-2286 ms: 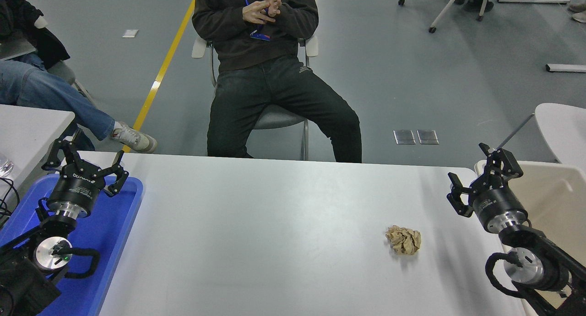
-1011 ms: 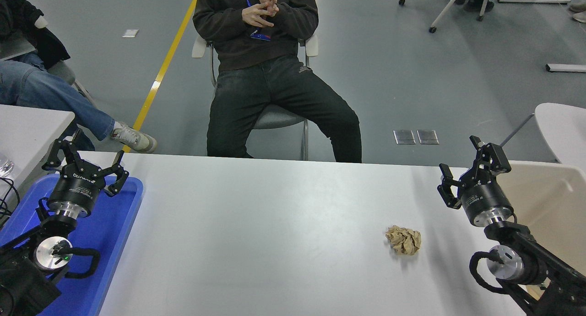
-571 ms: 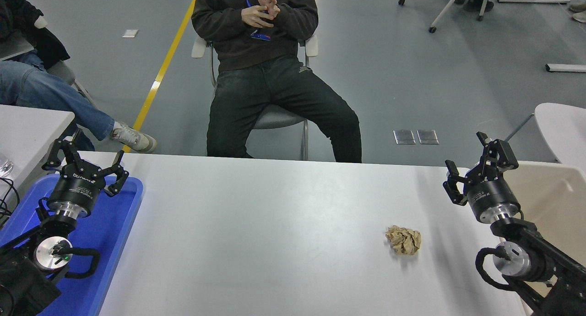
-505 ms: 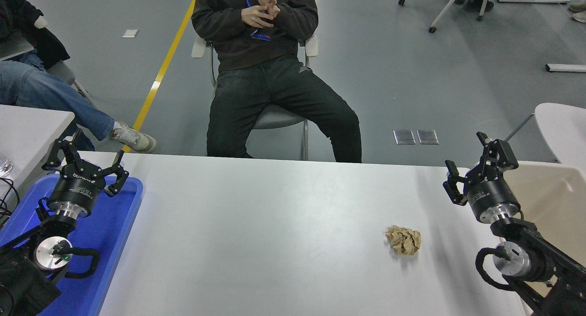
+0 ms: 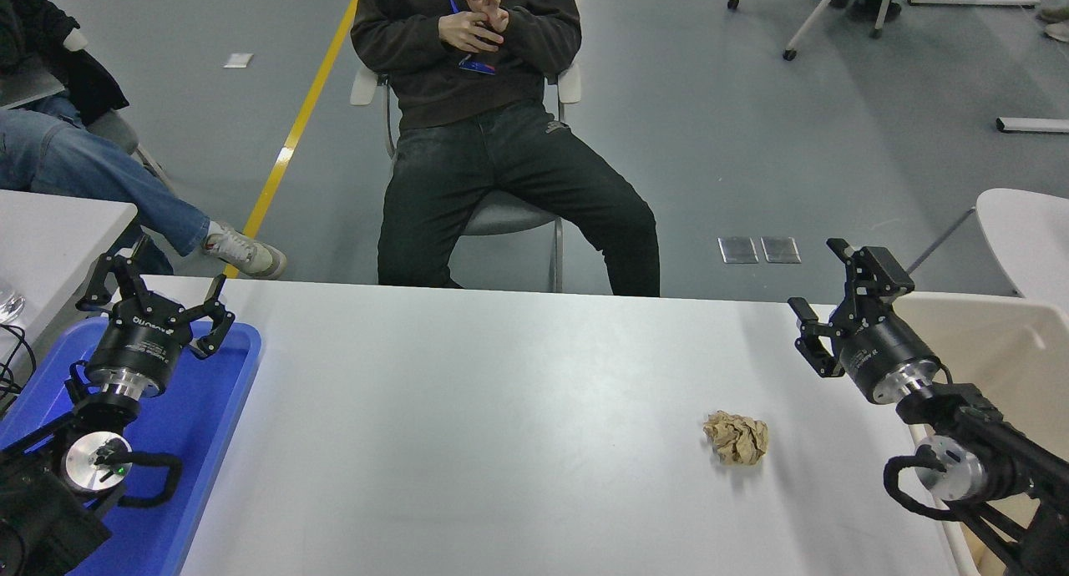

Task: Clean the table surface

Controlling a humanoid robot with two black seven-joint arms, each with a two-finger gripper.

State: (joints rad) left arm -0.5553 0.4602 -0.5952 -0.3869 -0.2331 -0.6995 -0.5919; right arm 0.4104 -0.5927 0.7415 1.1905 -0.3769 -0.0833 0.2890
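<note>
The table surface (image 5: pixel 501 426) fills the near field, wide, white-grey, matte. One item of litter on it: a crumpled brown paper ball (image 5: pixel 736 438), lying toward the camera and to the left of the right gripper (image 5: pixel 827 305), near it but not touching. The ball is roughly round, with no clear long axis, so approach angle looks uncritical. The right gripper hangs above the table's far right corner with fingers spread wide and nothing between them; its arm comes in from the lower right. Just to its right sits a cream bin (image 5: pixel 994 342) off the table edge, likely the drop point. The left gripper (image 5: pixel 154 296), fingers also spread and empty, is parked well to the left above a blue tray (image 5: pixel 209 409); it is well apart from the ball, so the right arm is clearly nearer. Judgement: the pick is not yet begun; the coming move needs the right gripper to pull back toward the camera, shift left, and drop onto the ball. Writing: white lettering on the left gripper's body, seen upside down, not read with confidence; small print on the right gripper is illegible. Beyond the far edge a person (image 5: pixel 476 100) sits on a chair, hands together.
</note>
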